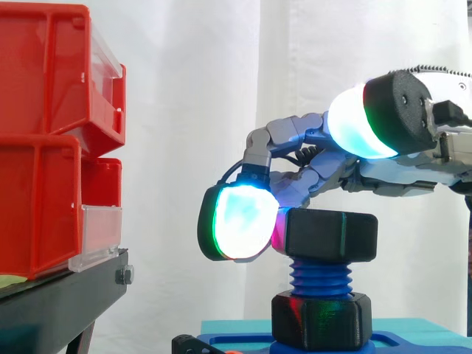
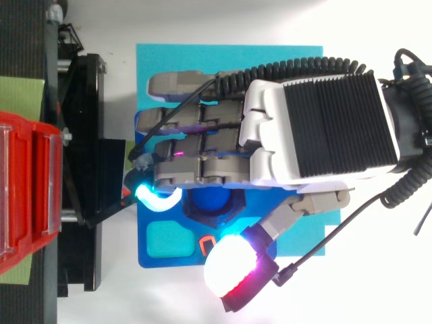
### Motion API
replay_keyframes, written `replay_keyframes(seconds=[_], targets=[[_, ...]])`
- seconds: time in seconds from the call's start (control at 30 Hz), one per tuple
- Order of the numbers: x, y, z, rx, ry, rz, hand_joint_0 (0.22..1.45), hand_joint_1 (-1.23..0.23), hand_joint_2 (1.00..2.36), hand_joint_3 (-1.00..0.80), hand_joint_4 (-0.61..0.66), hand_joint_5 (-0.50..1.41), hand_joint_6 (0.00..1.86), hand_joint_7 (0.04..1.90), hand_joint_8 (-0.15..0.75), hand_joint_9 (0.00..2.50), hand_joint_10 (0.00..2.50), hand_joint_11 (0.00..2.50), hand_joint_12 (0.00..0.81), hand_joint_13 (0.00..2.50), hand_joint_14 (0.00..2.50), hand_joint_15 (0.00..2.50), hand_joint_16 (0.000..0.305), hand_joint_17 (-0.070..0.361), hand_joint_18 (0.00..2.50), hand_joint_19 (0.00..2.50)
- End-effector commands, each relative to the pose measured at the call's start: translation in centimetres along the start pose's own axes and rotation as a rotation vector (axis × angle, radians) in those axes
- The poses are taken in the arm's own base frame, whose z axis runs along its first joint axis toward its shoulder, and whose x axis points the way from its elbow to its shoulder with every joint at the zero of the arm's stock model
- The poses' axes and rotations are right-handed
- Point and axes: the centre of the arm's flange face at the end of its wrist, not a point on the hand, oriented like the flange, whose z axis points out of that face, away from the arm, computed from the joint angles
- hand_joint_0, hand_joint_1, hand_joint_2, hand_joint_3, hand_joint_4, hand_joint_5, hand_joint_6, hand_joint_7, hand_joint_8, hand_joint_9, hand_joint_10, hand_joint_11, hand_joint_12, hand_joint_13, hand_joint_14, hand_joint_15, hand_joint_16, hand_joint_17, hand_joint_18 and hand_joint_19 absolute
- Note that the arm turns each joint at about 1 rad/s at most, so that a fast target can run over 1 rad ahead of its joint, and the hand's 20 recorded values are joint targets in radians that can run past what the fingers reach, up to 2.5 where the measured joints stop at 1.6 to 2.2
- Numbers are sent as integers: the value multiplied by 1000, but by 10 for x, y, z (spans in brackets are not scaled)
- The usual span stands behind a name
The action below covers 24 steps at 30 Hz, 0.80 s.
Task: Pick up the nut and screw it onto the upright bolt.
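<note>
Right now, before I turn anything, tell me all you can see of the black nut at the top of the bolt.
The nut is black, matte, plastic-looking, blocky with flat faces and rounded edges. It sits level at the top of the upright blue bolt, with bare threads beneath it and a second black hex piece at the base. The hand curls its fingers over it; a magenta-glowing pad meets its left face.
</note>
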Motion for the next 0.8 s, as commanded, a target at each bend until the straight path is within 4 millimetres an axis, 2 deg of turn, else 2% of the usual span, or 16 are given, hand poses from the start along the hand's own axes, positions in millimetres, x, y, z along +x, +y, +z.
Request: replay_keyframes(seconds=[0.0, 0.47, 0.7, 0.77], targets=[[-3, -7, -2, 5, -2, -1, 532, -143, 1000, -500, 237, -56, 504, 1250, 276, 716, 0, 0, 272, 516, 0, 0, 29, 65, 247, 0], [-8, -27, -10, 6, 0, -7, 537, -140, 1000, -500, 218, -11, 502, 1421, 283, 796, 0, 0, 250, 575, 0, 0, 26, 58, 292, 0], [-9, -30, -11, 6, 1, -7, 539, -149, 1000, -500, 188, 21, 500, 1464, 286, 878, 0, 0, 236, 624, 0, 0, 23, 52, 334, 0], [-9, -31, -12, 3, 2, -7, 540, -155, 1000, -500, 213, 34, 500, 1476, 288, 906, 0, 0, 230, 636, 0, 0, 23, 51, 347, 0]])
